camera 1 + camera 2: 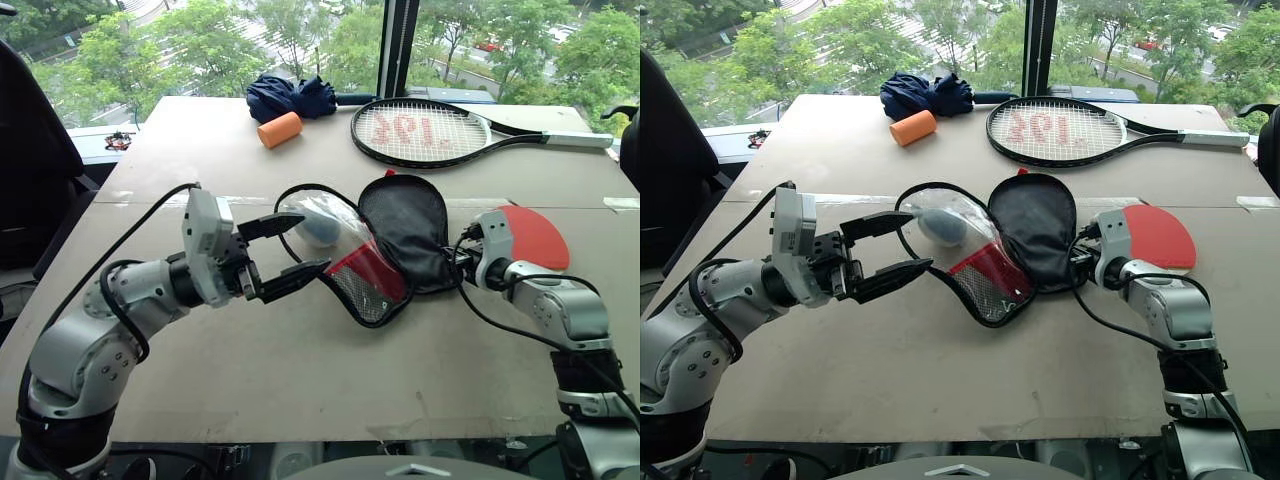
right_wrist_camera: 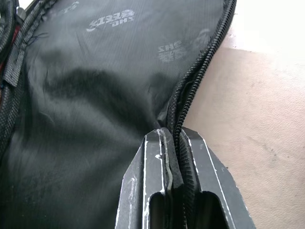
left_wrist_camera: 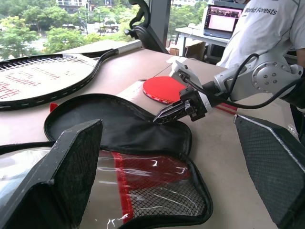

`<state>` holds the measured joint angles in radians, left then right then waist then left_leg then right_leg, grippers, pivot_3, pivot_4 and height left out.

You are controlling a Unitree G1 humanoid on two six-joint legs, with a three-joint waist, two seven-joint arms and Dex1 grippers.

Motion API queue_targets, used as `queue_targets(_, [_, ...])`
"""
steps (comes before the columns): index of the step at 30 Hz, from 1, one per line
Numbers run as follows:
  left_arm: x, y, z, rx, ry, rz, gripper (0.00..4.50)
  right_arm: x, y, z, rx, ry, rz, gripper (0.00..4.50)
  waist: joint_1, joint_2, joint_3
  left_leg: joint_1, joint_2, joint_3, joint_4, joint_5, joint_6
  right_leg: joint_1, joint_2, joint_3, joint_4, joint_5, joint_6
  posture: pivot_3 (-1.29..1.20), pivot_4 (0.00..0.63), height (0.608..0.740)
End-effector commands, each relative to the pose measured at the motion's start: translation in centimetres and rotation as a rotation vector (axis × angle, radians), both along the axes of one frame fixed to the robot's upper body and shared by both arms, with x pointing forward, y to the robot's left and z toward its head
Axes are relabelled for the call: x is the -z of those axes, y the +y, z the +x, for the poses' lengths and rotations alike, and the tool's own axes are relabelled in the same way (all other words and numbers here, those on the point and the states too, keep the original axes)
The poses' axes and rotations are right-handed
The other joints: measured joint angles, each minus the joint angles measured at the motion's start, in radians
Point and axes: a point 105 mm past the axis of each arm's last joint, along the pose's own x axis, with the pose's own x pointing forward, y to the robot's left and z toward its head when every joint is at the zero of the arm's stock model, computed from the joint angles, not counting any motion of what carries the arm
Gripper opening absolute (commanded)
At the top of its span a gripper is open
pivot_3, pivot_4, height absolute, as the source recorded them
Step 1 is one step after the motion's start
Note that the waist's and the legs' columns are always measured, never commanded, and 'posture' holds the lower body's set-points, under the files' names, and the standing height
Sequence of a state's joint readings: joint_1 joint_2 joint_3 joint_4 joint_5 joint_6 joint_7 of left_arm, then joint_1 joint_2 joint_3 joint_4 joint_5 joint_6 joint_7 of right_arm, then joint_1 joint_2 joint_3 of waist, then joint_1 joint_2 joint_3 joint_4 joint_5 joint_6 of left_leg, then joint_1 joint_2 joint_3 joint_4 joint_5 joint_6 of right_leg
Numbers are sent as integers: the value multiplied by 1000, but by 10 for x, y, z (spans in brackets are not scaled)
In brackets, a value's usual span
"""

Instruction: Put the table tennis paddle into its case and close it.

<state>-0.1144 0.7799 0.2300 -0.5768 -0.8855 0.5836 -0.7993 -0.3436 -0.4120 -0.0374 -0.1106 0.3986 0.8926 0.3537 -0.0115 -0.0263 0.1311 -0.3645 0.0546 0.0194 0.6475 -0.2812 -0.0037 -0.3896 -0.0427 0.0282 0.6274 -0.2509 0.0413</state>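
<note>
Two grippers worked at frame centre: the right gripper (image 2: 174,157) pinched the case (image 1: 405,225) edge, the left gripper (image 1: 290,250) stood wide.

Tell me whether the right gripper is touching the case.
Touching. In the right wrist view the right gripper is shut on the zippered edge of the case, with the black fabric pinched between its fingers.

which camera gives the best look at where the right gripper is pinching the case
The right wrist view: the right gripper is shut on the zipper edge of the case, seen close up. The left wrist view shows the same pinch side-on; the eye views show it small beside the table tennis paddle.
</note>
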Motion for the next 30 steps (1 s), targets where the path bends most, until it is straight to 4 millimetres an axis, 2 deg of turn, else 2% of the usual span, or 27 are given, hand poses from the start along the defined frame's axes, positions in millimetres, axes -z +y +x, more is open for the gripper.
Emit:
queue_targets(1, [-10,-2,-5,8,-50,6,4500,-8,5,-9,2,-12,12,74,0,0,0,0,0,0,0,0,0,0,0,0,0,0,0,0,150,740])
queue_targets(5, [-10,-4,-5,18,-45,5,4500,-8,6,-29,65,24,51,74,1,0,0,0,0,-1,0,0,0,0,0,0,0,0,0,0,150,740])
queue_targets(8, [-9,-6,-6,26,-39,4,4500,-8,6,-36,87,24,59,74,-1,0,0,0,0,0,0,0,0,0,0,0,0,0,0,0,150,740])
queue_targets(12, [-6,-8,-6,43,-31,3,4500,-11,-17,-30,168,-27,-16,74,-1,0,0,0,0,0,0,0,0,0,0,1,0,0,0,0,150,740])
queue_targets(15, [-4,-8,-7,56,-24,4,4500,-13,-30,-26,143,-76,-116,74,0,1,0,0,0,0,0,0,0,0,0,1,0,0,0,0,150,740])
queue_targets(22, [-3,-8,-6,69,-21,7,4500,-9,-36,-27,64,-63,-150,74,-3,0,1,0,1,0,0,0,0,0,2,1,-1,0,0,0,150,740])
queue_targets(26, [-2,-8,-6,70,-20,8,4500,-13,-33,-28,36,-80,-125,1527,-2,0,1,0,1,0,0,0,0,0,2,1,-1,0,0,0,150,740])
queue_targets(30, [-2,-9,-6,73,-20,10,4500,-38,-37,-26,47,-221,-128,3498,-2,0,1,0,0,0,0,0,0,0,2,2,-1,0,0,0,150,740])
